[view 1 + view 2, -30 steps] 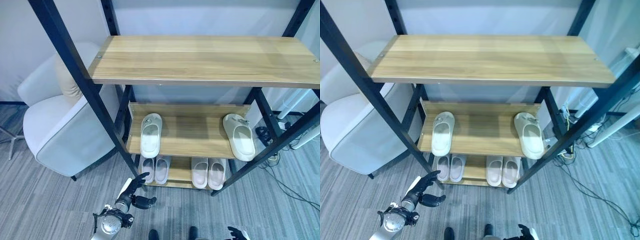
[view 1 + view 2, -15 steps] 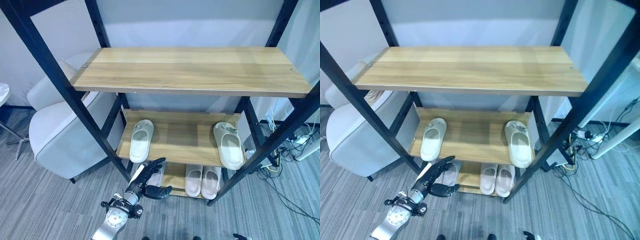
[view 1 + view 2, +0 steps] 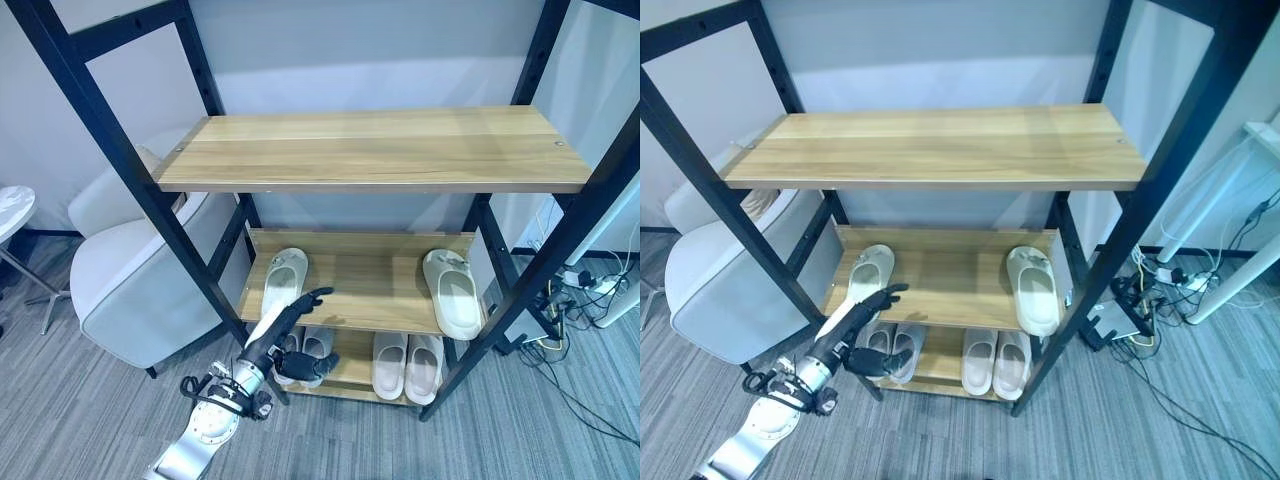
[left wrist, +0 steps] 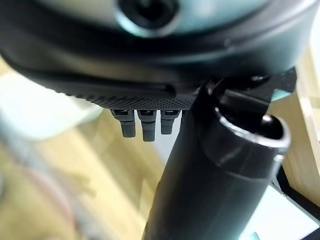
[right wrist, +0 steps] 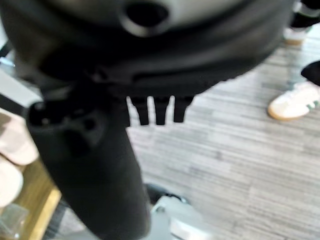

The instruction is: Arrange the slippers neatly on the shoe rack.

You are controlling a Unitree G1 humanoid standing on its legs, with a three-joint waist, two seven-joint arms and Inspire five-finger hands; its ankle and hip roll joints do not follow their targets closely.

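Left hand [image 3: 283, 328] risen toward middle shelf [image 3: 375, 283], fingers straight, empty. Reach step; left slipper [image 3: 282, 282] just beyond fingertips needs grasping next.

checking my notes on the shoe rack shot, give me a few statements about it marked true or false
1. The top shelf holds a pair of slippers. False: it is bare wood.
2. Two slippers lie on the middle shelf, the left slipper and the right slipper far apart. True.
3. The left hand grips a slipper. False: its fingers are straight, reaching toward the middle shelf's front edge.
4. Two pairs sit on the bottom shelf. True.
5. A white armchair stands to the rack's left. True.
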